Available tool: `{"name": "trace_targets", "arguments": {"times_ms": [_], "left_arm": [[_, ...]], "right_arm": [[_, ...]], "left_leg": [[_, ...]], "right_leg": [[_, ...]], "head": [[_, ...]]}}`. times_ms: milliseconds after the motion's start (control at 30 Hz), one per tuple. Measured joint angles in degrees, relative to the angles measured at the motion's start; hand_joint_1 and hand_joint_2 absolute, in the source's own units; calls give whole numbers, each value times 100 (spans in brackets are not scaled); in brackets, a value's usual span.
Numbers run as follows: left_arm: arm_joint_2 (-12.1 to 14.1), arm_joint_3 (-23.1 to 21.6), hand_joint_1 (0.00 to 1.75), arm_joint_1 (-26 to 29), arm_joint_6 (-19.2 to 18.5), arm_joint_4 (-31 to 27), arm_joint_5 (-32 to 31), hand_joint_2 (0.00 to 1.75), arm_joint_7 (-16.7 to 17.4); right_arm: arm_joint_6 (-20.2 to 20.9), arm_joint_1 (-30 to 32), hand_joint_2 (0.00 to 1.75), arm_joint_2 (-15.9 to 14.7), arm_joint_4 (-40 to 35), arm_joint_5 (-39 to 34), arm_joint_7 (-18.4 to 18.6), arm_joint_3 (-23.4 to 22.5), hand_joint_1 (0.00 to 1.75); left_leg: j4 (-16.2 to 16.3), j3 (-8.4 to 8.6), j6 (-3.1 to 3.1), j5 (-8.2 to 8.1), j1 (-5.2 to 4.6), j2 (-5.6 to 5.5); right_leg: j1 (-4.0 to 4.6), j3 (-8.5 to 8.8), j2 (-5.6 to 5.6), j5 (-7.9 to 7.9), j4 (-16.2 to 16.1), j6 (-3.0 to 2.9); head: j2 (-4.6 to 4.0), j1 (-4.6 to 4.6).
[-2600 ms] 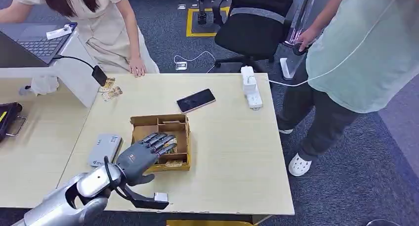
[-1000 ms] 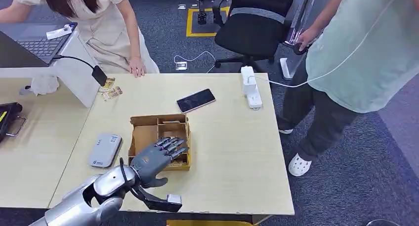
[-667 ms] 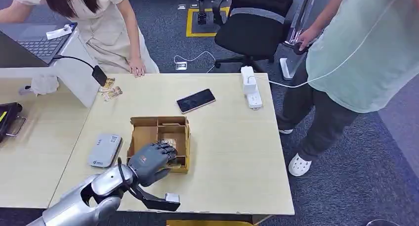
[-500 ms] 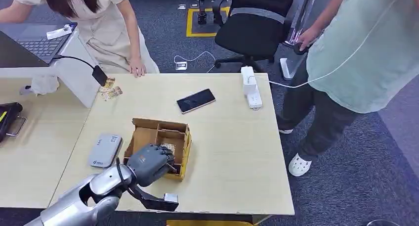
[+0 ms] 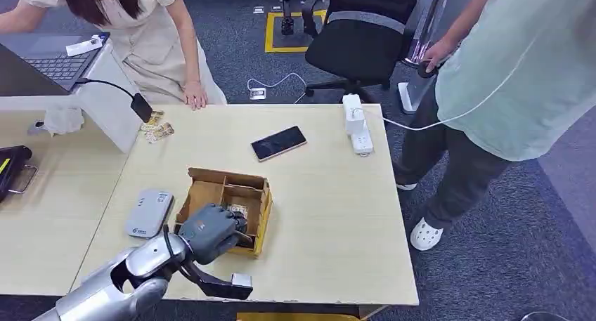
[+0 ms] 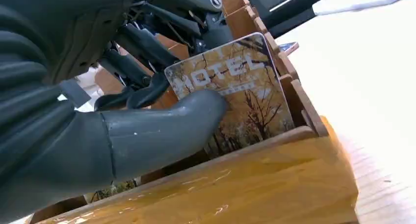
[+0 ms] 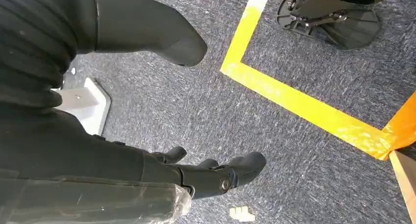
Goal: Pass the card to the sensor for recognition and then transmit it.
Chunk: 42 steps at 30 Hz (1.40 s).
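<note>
A brown cardboard box (image 5: pixel 263 212) with compartments sits on the light wooden table, slightly skewed. My left hand (image 5: pixel 209 231) reaches into its near compartment with the fingers curled in. In the left wrist view the thumb (image 6: pixel 162 131) and the dark fingers behind pinch a hotel card (image 6: pixel 245 94) printed with autumn trees, standing upright against a divider of the box (image 6: pixel 274 185). A grey card reader (image 5: pixel 148 213) lies flat on the table left of the box. My right hand (image 7: pixel 113 155) hangs over grey carpet, fingers apart, holding nothing.
A black phone (image 5: pixel 279 142), a white power strip (image 5: pixel 356 123) and a few loose cards (image 5: pixel 158 130) lie at the table's far side. One person (image 5: pixel 151 33) leans on the far edge; another (image 5: pixel 506 75) stands at the right. A laptop (image 5: pixel 49 57) sits far left.
My left hand went from fingers spread over the box to fingers curled inside it, taking hold of a card. The box has turned slightly and slid a little.
</note>
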Motion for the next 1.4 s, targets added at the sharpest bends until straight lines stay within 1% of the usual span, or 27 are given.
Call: {"name": "trace_targets", "arguments": {"times_ms": [133, 200, 267, 367, 433, 633, 1133, 1267, 1333, 1400], "left_arm": [[114, 112, 175, 8, 112, -17, 26, 175, 79], [232, 237, 175, 94, 313, -81, -35, 175, 186], [371, 473, 175, 192, 477, -247, -127, 175, 197], [527, 801, 175, 261, 477, -518, -186, 175, 116], [566, 945, 175, 293, 472, -663, -206, 175, 116], [566, 1209, 175, 419, 389, -848, -315, 175, 83], [566, 1325, 175, 511, 385, -922, -322, 175, 59], [560, 1397, 175, 476, 359, -920, -48, 175, 22], [455, 1595, 175, 346, 403, -887, -70, 175, 169], [358, 1732, 175, 189, 405, -811, -107, 175, 225]], "right_arm": [[-7, 5, 175, 0, 0, -2, -29, 0, 0], [-37, 21, 175, -2, 0, -28, -70, 0, 0], [-50, 70, 175, -4, 2, -101, -134, 0, 0], [-55, 121, 175, -9, 4, -105, -184, -2, 0], [-57, 126, 175, -9, 4, -107, -190, -7, 0], [-55, 132, 175, -9, 7, -109, -190, -9, 0], [-57, 134, 175, -9, 7, -111, -190, -9, 0], [-46, 133, 175, -9, 7, -87, -190, -9, 0], [-46, 124, 175, -9, 7, -63, -188, -7, 0], [-46, 107, 175, -9, 2, -63, -184, -7, 0]], "left_leg": [[0, 0, 0, 0, 0, -1], [0, 1, 0, 0, 2, 4], [0, 0, 0, 0, 3, 4], [0, -2, 0, 0, 2, -1], [0, -3, 0, 0, 2, -1], [1, -2, 0, 0, 0, 0], [1, -2, 0, 0, 1, 0], [2, 0, 1, 1, 1, 0], [4, -1, 3, 3, 0, -1], [3, -1, 6, 4, 0, -3]], "right_leg": [[0, 0, -1, 0, 1, 0], [2, -1, 5, 0, 2, 0], [3, -3, 5, 0, 2, 0], [3, -3, 0, -1, 2, 0], [2, -3, 0, -1, 1, 0], [1, -1, 1, 1, 0, 1], [1, -2, 1, 1, 0, 2], [1, -3, 1, 2, 0, 3], [1, -2, -4, 3, 0, 5], [1, 1, -3, 4, 0, 5]], "head": [[2, 0], [2, 0], [0, -2], [2, 0], [2, 0], [2, 0], [0, 0], [0, 0], [2, 0], [2, 2]]}}
